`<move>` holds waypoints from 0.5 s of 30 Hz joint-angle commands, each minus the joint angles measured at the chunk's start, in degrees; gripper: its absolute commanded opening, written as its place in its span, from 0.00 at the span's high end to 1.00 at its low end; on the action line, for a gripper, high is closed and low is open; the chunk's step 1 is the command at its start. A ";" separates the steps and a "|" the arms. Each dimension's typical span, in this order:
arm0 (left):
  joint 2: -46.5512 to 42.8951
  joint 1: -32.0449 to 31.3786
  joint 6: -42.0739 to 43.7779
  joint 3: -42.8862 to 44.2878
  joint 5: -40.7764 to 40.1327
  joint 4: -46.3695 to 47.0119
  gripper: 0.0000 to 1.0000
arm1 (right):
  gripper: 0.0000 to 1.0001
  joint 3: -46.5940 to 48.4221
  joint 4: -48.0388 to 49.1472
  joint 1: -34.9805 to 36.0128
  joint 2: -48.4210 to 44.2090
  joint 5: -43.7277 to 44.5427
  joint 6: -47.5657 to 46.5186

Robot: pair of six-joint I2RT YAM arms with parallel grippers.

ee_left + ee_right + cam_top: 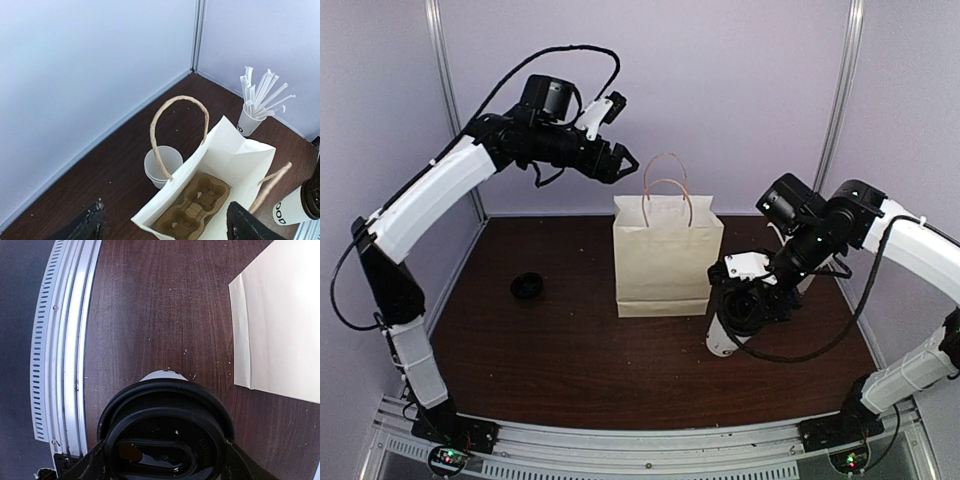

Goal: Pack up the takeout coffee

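Note:
A takeout coffee cup (721,341), white with a black lid (165,430), hangs tilted above the table just right of the paper bag (668,255). My right gripper (745,305) is shut on it at the lid, and its fingers (86,465) press both sides of the rim. The left wrist view shows the same cup (292,207) at the right edge. High above the bag's left rear, my left gripper (620,160) hangs open with nothing in it. Below it the bag's mouth (225,165) gapes, showing a brown pulp carrier (192,207) with bare sockets on its floor.
A loose black lid (527,288) lies on the table left of the bag. Behind the bag stand stacked clear cups (162,167) and a white cup of long white sticks (250,120). The metal rail (65,340) lines the near table edge; grey walls close the back and sides.

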 commanded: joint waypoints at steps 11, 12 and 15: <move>23.63 2.92 3.64 24.96 17.33 -15.63 0.37 | 0.39 -3.99 -2.57 -5.86 -8.06 -6.23 0.78; 23.77 2.94 3.62 24.83 17.81 -14.96 0.40 | 0.39 -4.14 -2.45 -5.95 -7.96 -6.40 0.84; 24.45 2.94 3.74 24.69 18.50 -13.79 0.55 | 0.39 -4.08 -2.42 -6.01 -7.42 -7.00 1.07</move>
